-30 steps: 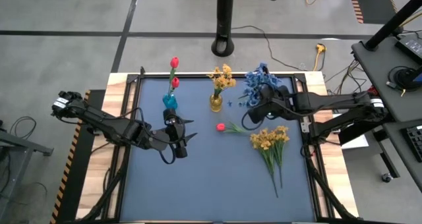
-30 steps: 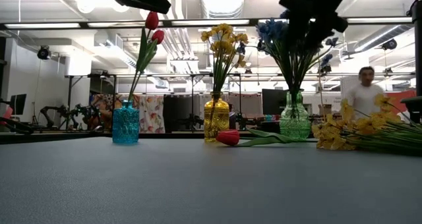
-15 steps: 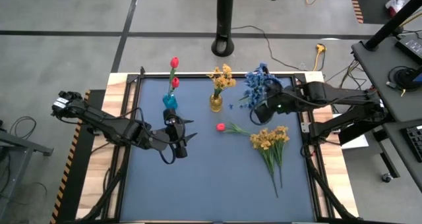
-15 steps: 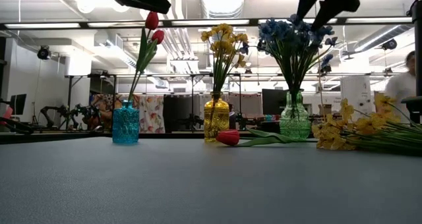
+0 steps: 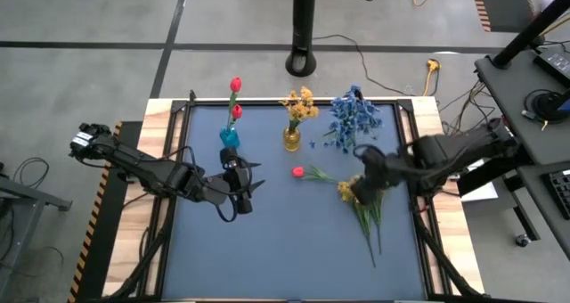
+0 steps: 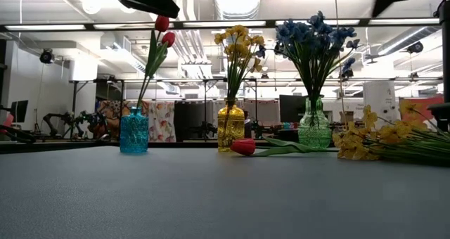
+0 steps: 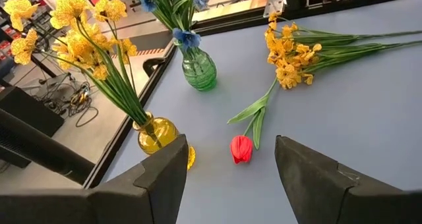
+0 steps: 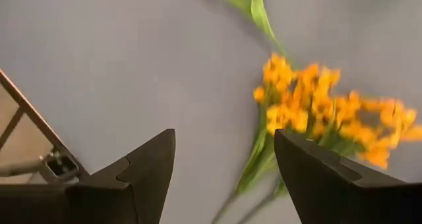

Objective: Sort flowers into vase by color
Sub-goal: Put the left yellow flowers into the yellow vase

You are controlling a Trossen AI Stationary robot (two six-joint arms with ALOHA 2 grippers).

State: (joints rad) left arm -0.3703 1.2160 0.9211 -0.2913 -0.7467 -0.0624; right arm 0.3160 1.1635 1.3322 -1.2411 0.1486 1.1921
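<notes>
Three vases stand along the far side: a blue one (image 5: 230,136) with two red tulips, a yellow one (image 5: 291,141) with yellow sprigs, and a green one (image 6: 313,128) with blue sprigs (image 5: 354,116). One red tulip (image 5: 298,171) lies on its side on the mat, its stem pointing right. A bunch of yellow sprigs (image 5: 367,194) lies right of it. My right gripper (image 5: 358,187) hovers open above the bunch's blossoms (image 8: 316,109). My left gripper (image 5: 242,184) is open, in the air near the blue vase, with the tulip (image 7: 241,148) ahead of it.
The dark mat (image 5: 285,249) is bare along its near edge. A black frame rail (image 5: 419,205) runs along the table's sides. A dark pole base (image 5: 303,62) stands beyond the far edge.
My right gripper has moved away from the blue sprigs in the green vase and swung toward the near edge, ending over the lying yellow bunch. The blue sprigs stay standing in the green vase. The left arm has kept still.
</notes>
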